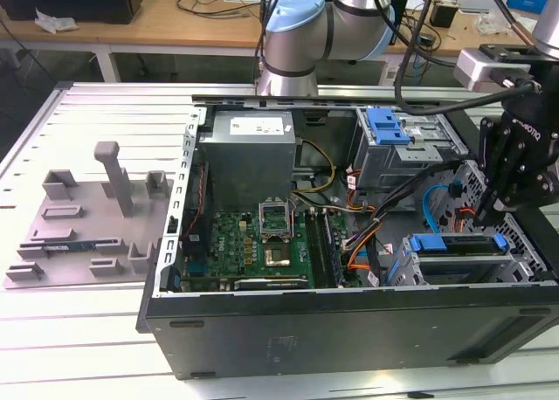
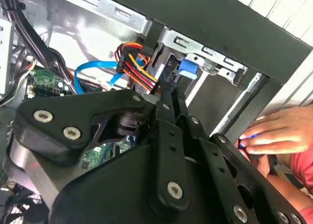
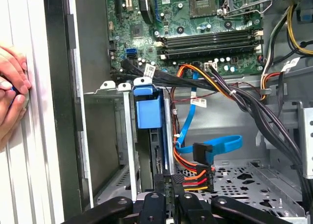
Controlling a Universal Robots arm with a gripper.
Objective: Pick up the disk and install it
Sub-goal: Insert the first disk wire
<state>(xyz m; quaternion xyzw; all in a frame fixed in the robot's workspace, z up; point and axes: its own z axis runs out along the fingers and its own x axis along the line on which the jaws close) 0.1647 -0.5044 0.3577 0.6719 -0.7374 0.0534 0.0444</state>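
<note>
The disk (image 1: 454, 244) lies in the drive bay at the case's front corner, on the exterior view's right, its blue bracket on top. In the first wrist view the disk's blue bracket (image 3: 146, 111) sits between the bay's metal rails; the second wrist view shows the blue end (image 2: 188, 68) under the cage lip. My black gripper (image 1: 480, 217) hangs just above the disk's cable end. In both wrist views the gripper (image 3: 168, 182) (image 2: 171, 94) has its fingers drawn together, with nothing clearly between them, close to the disk's near edge.
A person's hand (image 3: 12, 94) (image 2: 279, 131) rests on the table just outside the case wall. Orange and blue cables (image 3: 215, 145) run beside the bay. The power-supply box (image 1: 249, 155), motherboard (image 1: 262, 243) and an upper cage with a blue bracket (image 1: 389, 125) fill the case. A grey fixture (image 1: 87, 217) lies outside the case, on the exterior view's left.
</note>
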